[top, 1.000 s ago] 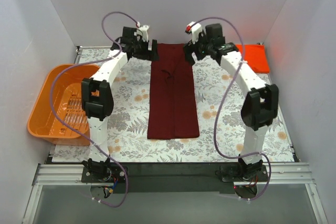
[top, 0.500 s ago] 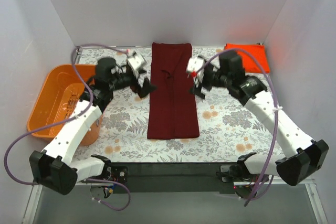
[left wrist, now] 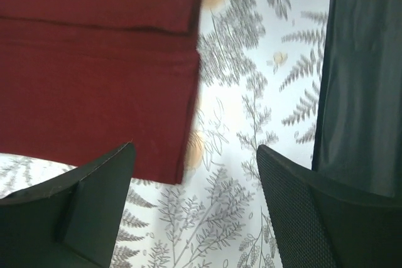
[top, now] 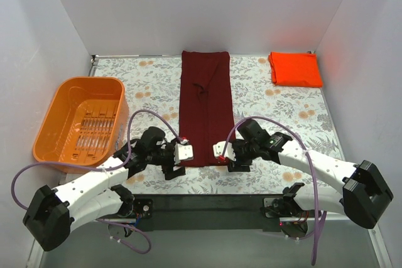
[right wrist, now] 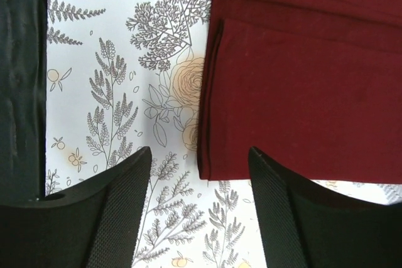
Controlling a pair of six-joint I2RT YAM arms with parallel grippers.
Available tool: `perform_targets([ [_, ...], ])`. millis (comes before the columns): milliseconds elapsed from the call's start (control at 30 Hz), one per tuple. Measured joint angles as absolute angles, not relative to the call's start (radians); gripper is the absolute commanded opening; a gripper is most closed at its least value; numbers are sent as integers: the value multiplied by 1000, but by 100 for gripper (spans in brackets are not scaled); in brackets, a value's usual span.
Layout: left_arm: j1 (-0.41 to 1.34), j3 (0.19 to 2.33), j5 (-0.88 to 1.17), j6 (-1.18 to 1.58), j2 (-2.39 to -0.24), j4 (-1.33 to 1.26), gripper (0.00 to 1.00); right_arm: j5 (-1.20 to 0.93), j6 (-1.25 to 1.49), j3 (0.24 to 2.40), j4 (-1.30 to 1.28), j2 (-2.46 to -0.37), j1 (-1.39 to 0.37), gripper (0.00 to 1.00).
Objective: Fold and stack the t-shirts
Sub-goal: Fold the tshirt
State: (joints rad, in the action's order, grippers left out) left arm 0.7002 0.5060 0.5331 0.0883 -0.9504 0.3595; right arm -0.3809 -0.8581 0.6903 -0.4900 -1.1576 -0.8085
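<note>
The dark maroon t-shirt (top: pixel 205 105) lies folded into a long narrow strip down the middle of the table. The bright orange-red t-shirt (top: pixel 295 69) lies as a folded rectangle at the far right. My left gripper (top: pixel 182 156) is open and empty beside the strip's near left corner (left wrist: pixel 179 167). My right gripper (top: pixel 222 155) is open and empty beside the strip's near right corner (right wrist: pixel 210 167). In both wrist views the corner lies on the cloth-covered table between the spread jaws, untouched.
An orange plastic basket (top: pixel 81 123) stands at the left edge. A floral tablecloth (top: pixel 276 111) covers the table. The dark front rail (top: pixel 207 202) runs on the near side of both grippers. White walls enclose the sides and back.
Both arms have swung back from the far end of the maroon strip to its near end, on either side. The shirt lies as before.
</note>
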Motion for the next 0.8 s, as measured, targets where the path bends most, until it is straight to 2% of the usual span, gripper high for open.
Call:
perform_targets([
  [33, 704, 481, 530, 68, -952, 349, 67, -381, -863, 671, -467, -1160, -808, 66],
  [133, 709, 443, 528, 23, -976, 321, 53, -380, -871, 631, -421, -1178, -809, 61],
  [367, 710, 431, 527, -16, -1063, 226, 47, -360, -898, 577, -310, -1241, -808, 51],
  [633, 711, 388, 504, -56, -1154, 156, 49, -364, -912, 561, -211, -1305, -789, 42],
  [800, 711, 389, 504, -64, -1204, 88, 42, -389, -905, 569, -168, -1337, -762, 34],
])
